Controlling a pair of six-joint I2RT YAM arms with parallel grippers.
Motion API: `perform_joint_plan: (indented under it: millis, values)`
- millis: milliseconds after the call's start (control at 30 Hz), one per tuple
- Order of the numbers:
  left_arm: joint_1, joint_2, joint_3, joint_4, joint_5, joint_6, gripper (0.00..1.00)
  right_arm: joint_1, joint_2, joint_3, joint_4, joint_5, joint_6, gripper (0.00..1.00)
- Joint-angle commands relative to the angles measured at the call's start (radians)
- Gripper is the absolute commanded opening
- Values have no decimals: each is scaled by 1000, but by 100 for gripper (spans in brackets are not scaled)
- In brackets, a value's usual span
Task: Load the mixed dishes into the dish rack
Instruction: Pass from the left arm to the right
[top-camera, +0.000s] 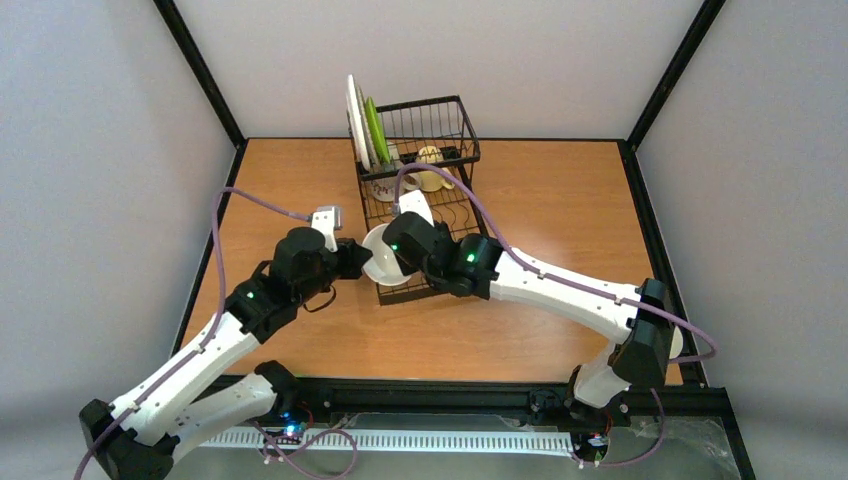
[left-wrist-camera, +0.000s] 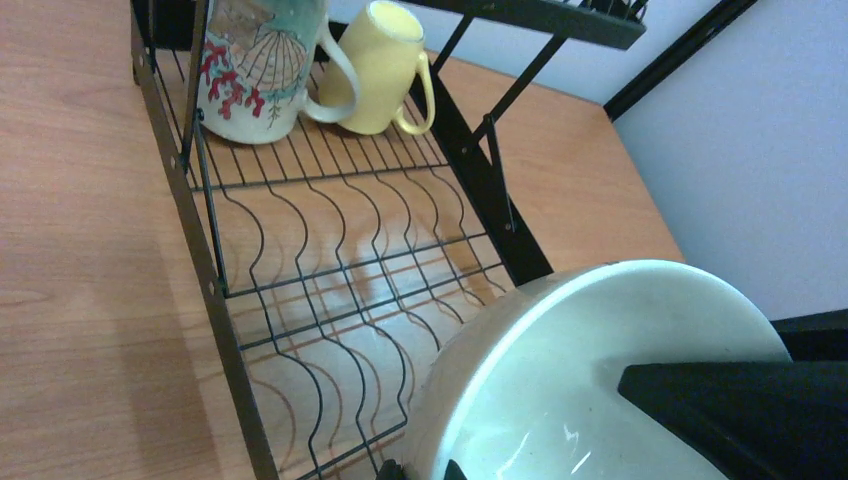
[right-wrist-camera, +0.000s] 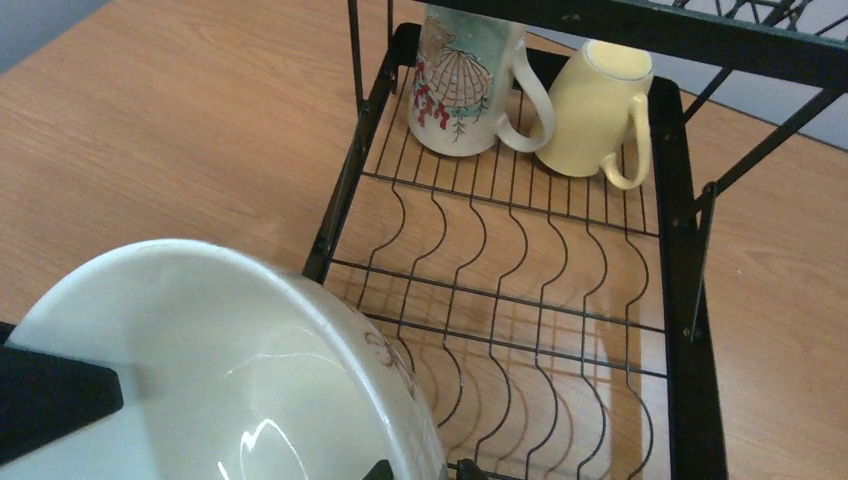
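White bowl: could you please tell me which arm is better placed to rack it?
Probably right: the right tool reaches over the rack tray to the white bowl; the left tool grips it from outside that tray.

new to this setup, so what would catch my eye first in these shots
First, the glossy cream ceramic bowl at the near-left corner of the black wire dish rack, with the left gripper and right gripper both at its rim. Then the lime-green plate standing on edge at the rack's far left, and the shell-painted mug beside a pale yellow mug at the tray's far end.
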Motion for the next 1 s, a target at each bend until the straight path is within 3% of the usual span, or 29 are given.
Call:
perform_joint_plan:
  millis: [0, 100, 300, 367, 467, 500, 767, 967]
  values:
    - [-2, -83, -13, 217, -57, -56, 0, -48, 22, 7, -29, -19, 26, 22]
    - [-2, -117, -48, 284, -78, -68, 0, -61, 27, 8, -21, -32, 37, 3]
    - [-4, -101, -75, 319, -75, -121, 1, -64, 2, -20, 35, 30, 19, 2]
    - [-2, -81, -68, 304, -58, -135, 13, -64, -33, -53, 91, 66, -14, 2]
    - [-2, -43, -20, 240, -35, -151, 44, -65, -93, -113, 195, 120, -72, 2]
    - [-2, -32, -2, 210, -28, -154, 49, -65, -107, -129, 223, 137, -95, 2]
    - [-4, 40, 135, 25, 32, -214, 75, -64, -183, -213, 423, 220, -266, 2]
    - [-3, 96, 242, -103, 99, -315, 84, -63, -247, -344, 661, 286, -430, 2]
